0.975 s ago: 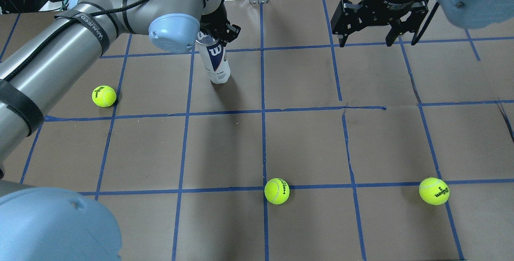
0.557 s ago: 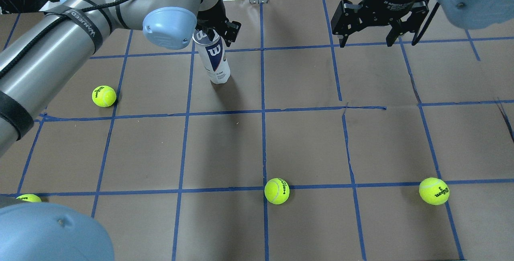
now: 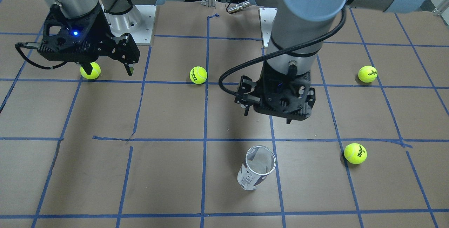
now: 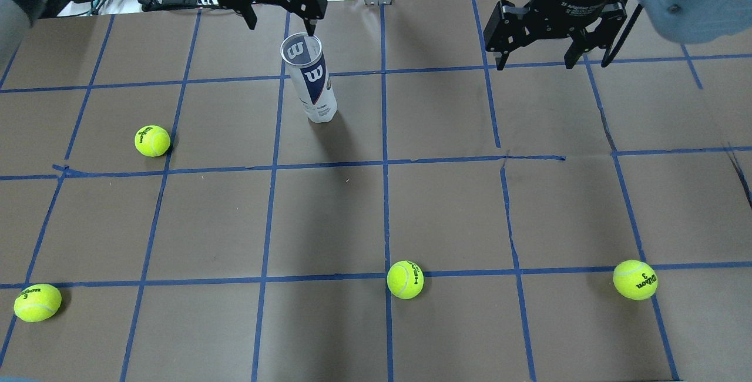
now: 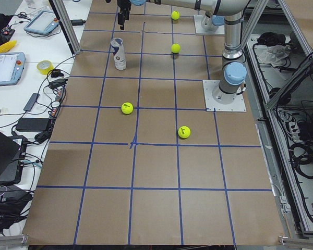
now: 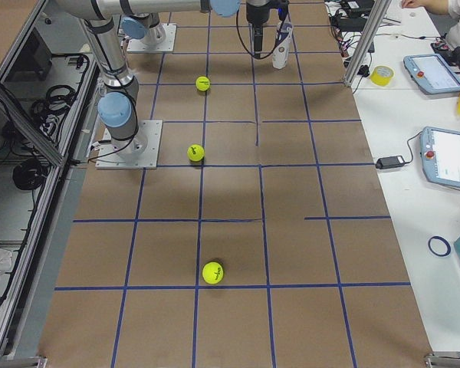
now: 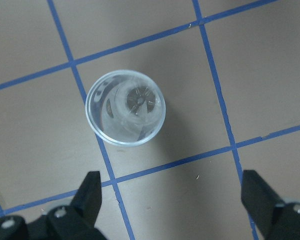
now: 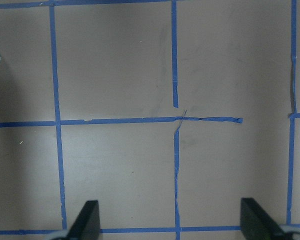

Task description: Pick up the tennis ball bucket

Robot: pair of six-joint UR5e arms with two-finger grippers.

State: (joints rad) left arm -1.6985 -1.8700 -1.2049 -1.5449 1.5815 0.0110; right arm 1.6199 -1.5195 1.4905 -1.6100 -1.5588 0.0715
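Two tools spread: left tool [image 4: 276,14] hangs above the upright, open-mouthed tennis ball bucket [image 4: 310,79], clear of it; right tool [image 4: 555,47] idles apart.

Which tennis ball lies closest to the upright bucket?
The ball left of the tennis ball bucket in the overhead view; the other three sit along the near tape line, farther off.

You have bare table [image 4: 446,211] all round the upright tennis ball bucket [image 4: 310,79], nearest tennis ball [image 4: 152,140] well apart, left gripper [image 4: 281,14] spread wide above its rim.
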